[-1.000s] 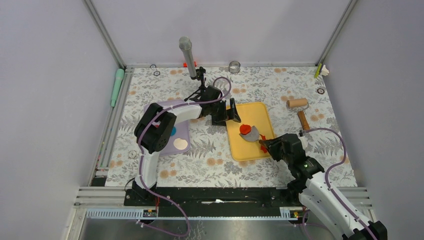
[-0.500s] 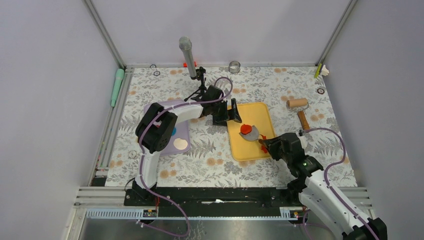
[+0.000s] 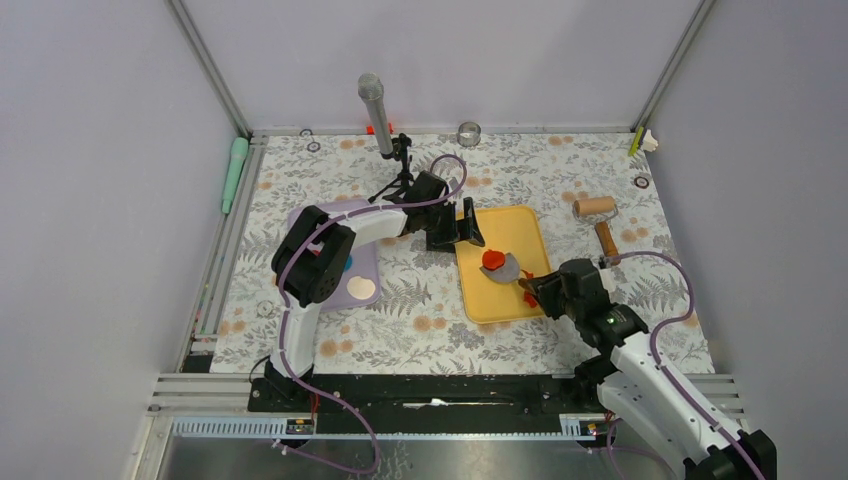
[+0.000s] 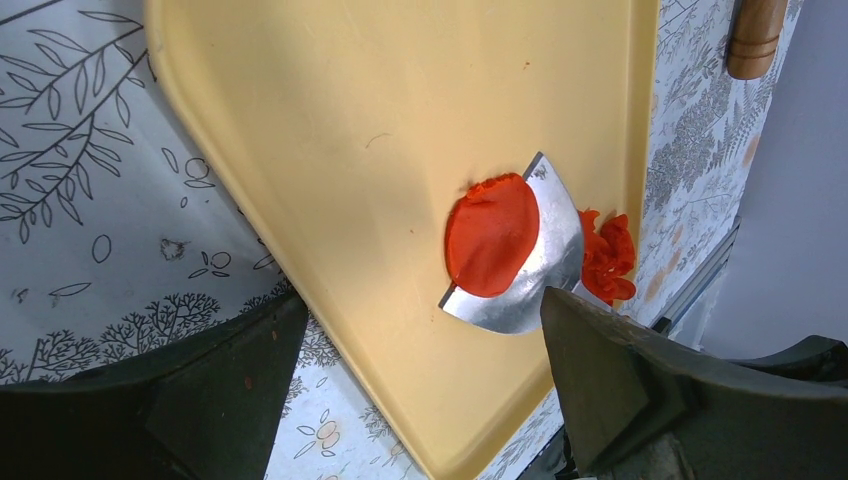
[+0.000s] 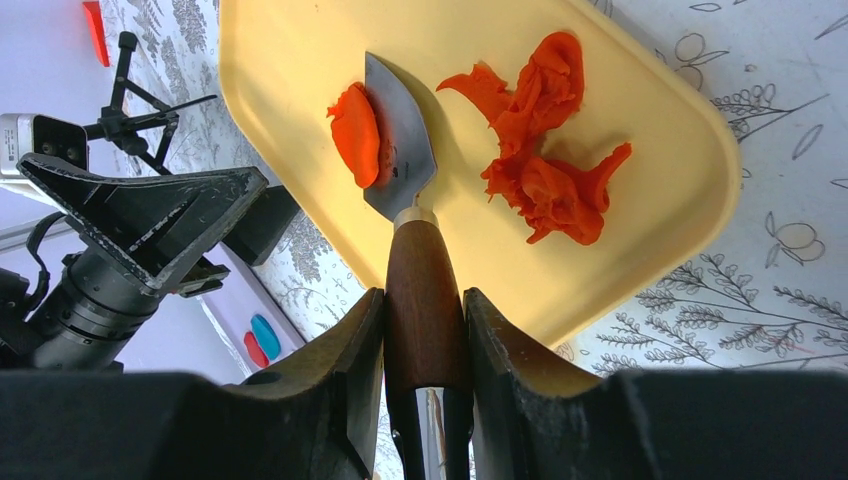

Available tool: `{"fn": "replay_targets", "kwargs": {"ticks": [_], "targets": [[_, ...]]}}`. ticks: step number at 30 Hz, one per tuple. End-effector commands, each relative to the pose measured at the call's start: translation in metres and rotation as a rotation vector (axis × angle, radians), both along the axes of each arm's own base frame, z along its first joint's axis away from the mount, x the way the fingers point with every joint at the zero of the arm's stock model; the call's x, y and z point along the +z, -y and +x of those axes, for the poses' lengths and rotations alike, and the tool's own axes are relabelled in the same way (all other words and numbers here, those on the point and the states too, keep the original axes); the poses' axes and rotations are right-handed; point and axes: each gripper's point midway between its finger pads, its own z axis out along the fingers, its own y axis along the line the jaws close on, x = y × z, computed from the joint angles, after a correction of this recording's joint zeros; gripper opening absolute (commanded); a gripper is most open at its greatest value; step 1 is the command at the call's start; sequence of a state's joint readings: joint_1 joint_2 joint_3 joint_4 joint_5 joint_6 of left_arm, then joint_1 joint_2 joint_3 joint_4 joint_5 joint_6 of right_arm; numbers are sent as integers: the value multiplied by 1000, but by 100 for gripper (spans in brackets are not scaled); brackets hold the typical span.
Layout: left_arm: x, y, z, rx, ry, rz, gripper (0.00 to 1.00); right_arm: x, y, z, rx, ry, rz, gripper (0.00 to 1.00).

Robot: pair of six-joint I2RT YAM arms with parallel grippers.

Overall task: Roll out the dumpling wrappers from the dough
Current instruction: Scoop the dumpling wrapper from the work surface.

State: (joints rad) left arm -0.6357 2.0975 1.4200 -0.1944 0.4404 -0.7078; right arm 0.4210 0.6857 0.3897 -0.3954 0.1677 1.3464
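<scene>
Gripping knife [image 5: 402,160]: right hand [image 5: 425,300] | dumpling wrapper [image 5: 357,135] against its blade, ahead | left hand [image 3: 453,228] open

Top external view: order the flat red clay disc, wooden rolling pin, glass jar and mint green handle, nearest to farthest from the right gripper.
1. Flat red clay disc, on the yellow tray.
2. Wooden rolling pin, right of tray.
3. Glass jar, far edge.
4. Mint green handle, far left.

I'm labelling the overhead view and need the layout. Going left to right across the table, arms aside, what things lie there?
green tool → purple board → yellow tray → rolling pin
</scene>
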Motion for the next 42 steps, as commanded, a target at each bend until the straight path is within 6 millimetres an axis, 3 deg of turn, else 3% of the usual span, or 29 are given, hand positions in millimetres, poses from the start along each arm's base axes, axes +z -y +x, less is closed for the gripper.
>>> {"fn": "replay_targets", "kwargs": {"ticks": [1,10,24,33,38,42], "targets": [[-56,-25,-27,4,-135,156,99,-16,24,-26,-22,-105,-122,0],[-56,-25,-27,2,-140,147,99,-9,28,-32,-10,-93,-134,0],[-54,-20,-31,-20,-152,125,99,-27,15,-6,-21,-59,-99,0],[-51,-22,-29,-17,-141,129,99,-15,29,-26,-7,-72,-151,0],[-50,-22,-28,-14,-140,128,99,-11,26,-37,56,-97,-158,0],[-50,-21,-27,-16,-140,125,99,-12,25,-32,69,-97,-177,0]]}}
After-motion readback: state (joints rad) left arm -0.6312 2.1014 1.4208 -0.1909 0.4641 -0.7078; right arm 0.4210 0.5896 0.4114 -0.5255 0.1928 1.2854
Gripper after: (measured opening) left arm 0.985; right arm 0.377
